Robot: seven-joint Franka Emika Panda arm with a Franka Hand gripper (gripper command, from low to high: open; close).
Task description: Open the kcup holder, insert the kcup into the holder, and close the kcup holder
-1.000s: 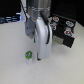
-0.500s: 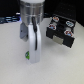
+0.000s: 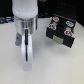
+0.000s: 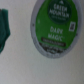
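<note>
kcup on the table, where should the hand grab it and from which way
Grip the kcup across its round rim or the sidewall just under it, coming straight down from above. The wrist view shows its green foil top face-on, so it seems to sit upright with the lid up, and white table surrounds it. Only one of the fingers is in view, so their opening cannot be judged.

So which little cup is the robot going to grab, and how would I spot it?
Start at the white table, where a black kcup holder sits to the exterior view's right. The arm hides the kcup there, but the wrist view shows it close below, alone on the table. Its round top is green with a darker green middle, unlike the dark, red and white tops in the holder.
</note>
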